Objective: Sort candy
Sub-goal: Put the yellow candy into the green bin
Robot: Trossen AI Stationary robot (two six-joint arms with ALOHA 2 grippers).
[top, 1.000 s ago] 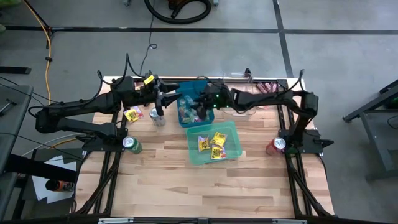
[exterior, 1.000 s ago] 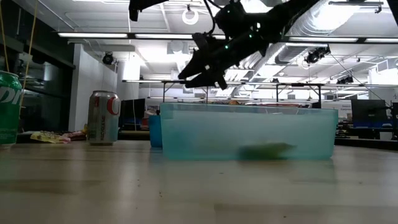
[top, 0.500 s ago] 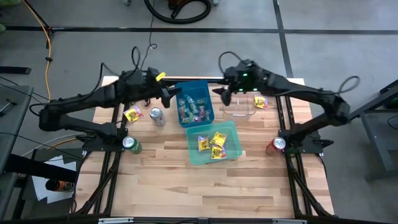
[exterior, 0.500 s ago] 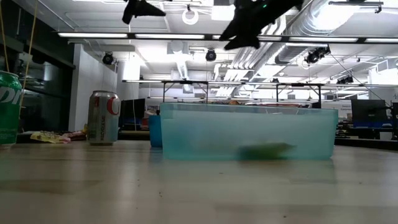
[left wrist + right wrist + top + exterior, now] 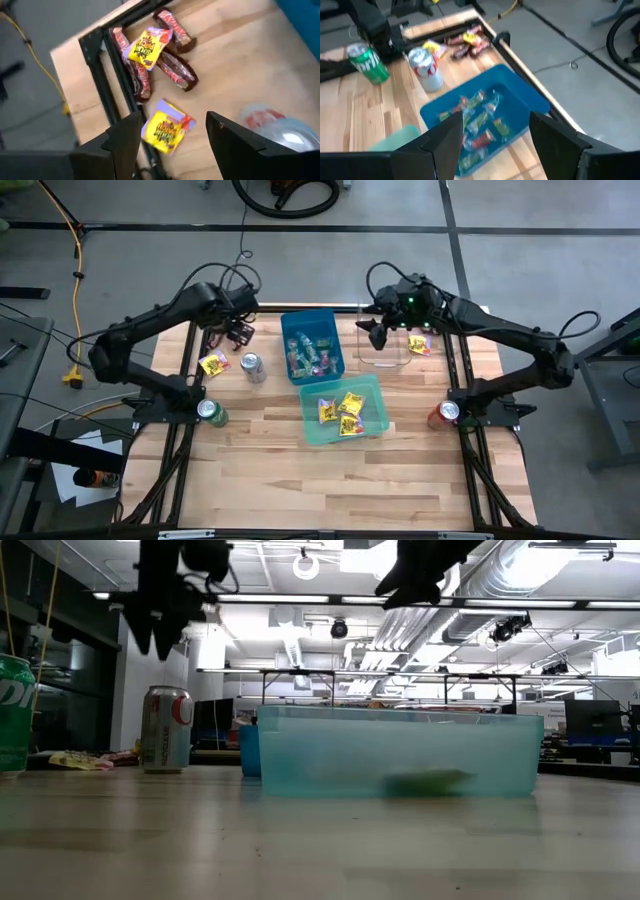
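- High view: a pale wooden plank table [image 5: 300, 470] on a dark metal frame carries three bins and three drink cans.
- A deep blue plastic bin [image 5: 312, 320] near the far edge holds tiny green, red and pink candy pieces [image 5: 308, 358] in crinkly wrappers.
- A translucent teal bin [image 5: 374, 385] nearer the middle holds flat yellow packets [image 5: 346, 408] with pink-purple print.
- A clear bin [image 5: 384, 358] by the far right corner sits beside another yellow packet [image 5: 418, 345].
- In the left wrist view, dark maroon bars [image 5: 175, 70] in glossy wrappers lie at the far left corner against the frame rail, one yellow candy packet [image 5: 148, 46] on top of them and another [image 5: 165, 129] close by on the wood.
- A silver can [image 5: 253, 367] stands upright left of the blue bin; a green can [image 5: 366, 61] at the left edge shows part of a "Sprite" label; a red-topped can [image 5: 443, 414] stands at the right edge.
- The left gripper [image 5: 236, 332] hangs over the far left corner, fingers apart and empty.
- The right gripper [image 5: 378, 328] hangs above the clear bin, fingers apart and empty.
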